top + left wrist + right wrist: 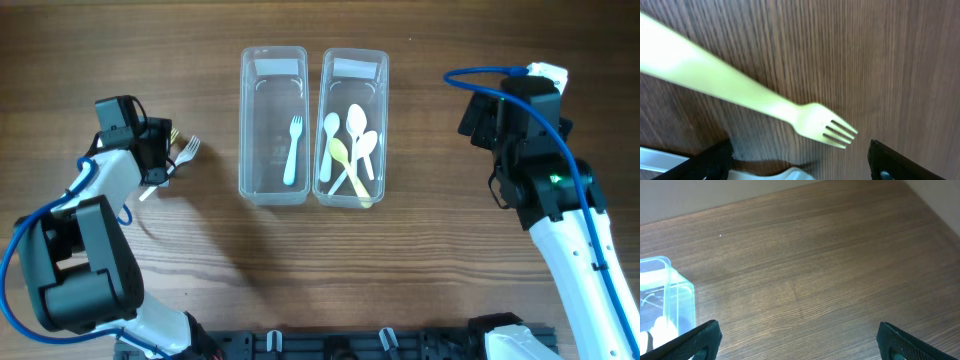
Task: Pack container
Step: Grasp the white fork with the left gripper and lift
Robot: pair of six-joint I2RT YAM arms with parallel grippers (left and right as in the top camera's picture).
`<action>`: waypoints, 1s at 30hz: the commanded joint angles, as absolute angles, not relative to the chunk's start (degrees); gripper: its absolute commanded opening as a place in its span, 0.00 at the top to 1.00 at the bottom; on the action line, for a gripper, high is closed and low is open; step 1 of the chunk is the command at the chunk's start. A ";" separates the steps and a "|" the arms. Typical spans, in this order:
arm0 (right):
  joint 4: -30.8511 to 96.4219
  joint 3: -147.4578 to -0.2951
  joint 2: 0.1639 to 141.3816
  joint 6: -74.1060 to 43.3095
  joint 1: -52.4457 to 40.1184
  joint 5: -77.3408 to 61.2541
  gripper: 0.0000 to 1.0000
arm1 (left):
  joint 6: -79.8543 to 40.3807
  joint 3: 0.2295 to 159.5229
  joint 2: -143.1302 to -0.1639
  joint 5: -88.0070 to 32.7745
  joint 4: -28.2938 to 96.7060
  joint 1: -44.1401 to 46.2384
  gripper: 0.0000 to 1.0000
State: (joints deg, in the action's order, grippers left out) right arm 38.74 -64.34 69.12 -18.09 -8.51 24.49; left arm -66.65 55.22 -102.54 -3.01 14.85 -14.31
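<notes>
**Ana:** From the overhead camera, the left gripper [160, 160] sat low over loose cutlery at the table's left, a white fork [188, 150] poking out toward the left container [273, 125], which held one pale blue fork [292, 150]. The right container [354, 128] held several spoons [350, 150]. Could she tell whether the jaws had anything?

**Ben:** Not from there; the arm hid them. The risk he judged was sorting: forks apparently went left, spoons right, and a sloppy carry could drop the piece in the wrong bin or on the rim.

**Ana:** The left wrist view showed a cream fork [755, 102] lying flat on the wood, tines down-right, with the two fingers [710, 162] wide apart at the frame's bottom and nothing between them.

**Ben:** A flat, thin handle could skid or pivot if pinched off-centre. A second white piece [785, 175] just beside might get nudged or grabbed along.

**Ana:** The right wrist view showed the right gripper [800, 340] spread wide and empty over bare table, a container corner [665, 300] at left.

**Ben:** Well apart, so little collision risk.
</notes>
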 commanded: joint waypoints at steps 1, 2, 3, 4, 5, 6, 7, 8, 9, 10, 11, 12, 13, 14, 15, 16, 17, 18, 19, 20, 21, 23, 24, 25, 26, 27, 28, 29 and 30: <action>38.61 -65.14 69.21 -18.02 -8.43 25.45 0.00 | -66.43 53.28 -103.22 -5.54 18.70 -13.96 0.12; 38.61 -65.14 69.21 -18.04 -8.43 25.45 0.00 | -66.41 53.28 -102.83 -5.54 19.25 -13.98 0.12; 38.61 -65.14 69.21 -18.04 -8.43 25.45 0.00 | -66.41 53.28 -102.21 -5.52 20.05 -13.98 0.12; 38.61 -65.14 69.21 -18.04 -8.43 25.45 0.00 | -66.41 53.28 -101.75 -5.54 20.36 -13.98 0.12; 38.61 -65.14 69.21 -18.04 -8.43 25.45 0.00 | -66.39 53.28 -101.19 -5.54 20.51 -13.98 0.12; 38.61 -65.14 69.21 -18.04 -8.43 25.45 0.00 | -66.37 53.28 -100.60 -5.50 20.47 -13.98 0.12; 38.61 -65.14 69.21 -18.04 -8.43 25.45 0.00 | -66.37 53.28 -99.90 -5.06 20.40 -13.98 0.13; 38.61 -65.14 69.21 -18.02 -8.43 25.45 0.00 | -66.39 53.28 -99.09 -4.36 20.36 -13.98 0.12; 38.61 -65.14 69.21 -18.02 -8.43 25.45 0.00 | -66.13 53.28 -97.73 -2.81 20.18 -13.98 0.12; 38.61 -65.14 69.21 -18.02 -8.43 25.45 0.00 | -65.54 53.28 -95.96 -0.95 20.05 -13.98 0.10; 38.61 -65.14 69.21 -18.04 -8.43 25.45 0.00 | -64.36 53.28 -94.52 0.14 19.75 -13.98 0.10; 38.61 -65.14 69.21 -18.06 -8.43 25.45 0.00 | -62.50 53.28 -92.25 1.69 19.33 -13.98 0.08; 38.61 -65.14 69.21 -18.04 -8.43 25.45 0.00 | -60.55 53.28 -89.60 3.20 19.22 -13.98 0.06; 38.61 -65.14 69.21 -18.04 -8.43 25.45 0.00 | -58.48 53.28 -86.98 4.45 19.11 -13.98 0.03; 38.61 -65.14 69.21 -18.04 -8.43 25.45 0.00 | -55.81 53.28 -83.74 5.08 19.11 -13.98 0.04; 38.61 -65.14 69.21 -18.02 -8.43 25.45 0.00 | -53.21 53.28 -81.69 5.04 19.16 -14.00 0.04; 38.61 -65.14 69.21 -18.04 -8.43 25.45 0.00 | -49.06 53.28 -79.18 4.99 19.64 -13.98 0.07; 38.61 -65.14 69.21 -18.04 -8.43 25.45 0.00 | -45.74 53.28 -76.84 4.97 20.69 -13.89 0.15; 38.61 -65.14 69.21 -18.04 -8.43 25.45 0.00 | -42.44 53.28 -75.20 4.97 21.67 -13.80 0.21; 38.61 -65.14 69.21 -18.02 -8.43 25.45 0.00 | -38.24 53.28 -73.84 4.95 22.59 -13.74 0.23; 38.61 -65.14 69.21 -18.04 -8.43 25.45 0.00 | -34.26 53.28 -73.03 4.51 23.22 -13.69 0.20; 38.61 -65.14 69.21 -18.04 -8.43 25.45 0.00 | -20.97 53.28 -72.44 0.86 24.14 -13.69 0.18; 38.61 -65.14 69.21 -18.04 -8.43 25.45 0.00 | -14.31 53.28 -72.93 -1.08 24.73 -13.69 0.18; 38.59 -65.14 69.21 -18.04 -8.43 25.45 0.00 | -9.72 53.28 -73.47 -3.27 25.17 -13.72 0.18; 38.61 -65.14 69.23 -18.04 -8.43 25.45 0.00 | -6.31 53.28 -74.19 -5.08 25.26 -13.69 0.15; 38.59 -65.14 69.21 -18.04 -8.43 25.45 0.00 | -2.37 53.28 -75.00 -7.07 25.63 -13.69 0.14; 38.61 -65.14 69.21 -18.04 -8.43 25.45 0.00 | 0.84 53.28 -75.85 -8.43 25.87 -13.61 0.14; 38.61 -65.14 69.23 -18.04 -8.43 25.45 0.00 | 3.57 53.28 -76.79 -9.47 26.02 -13.58 0.15; 38.61 -65.14 69.21 -18.04 -8.43 25.45 0.00 | 6.96 53.28 -78.48 -10.55 26.26 -13.43 0.16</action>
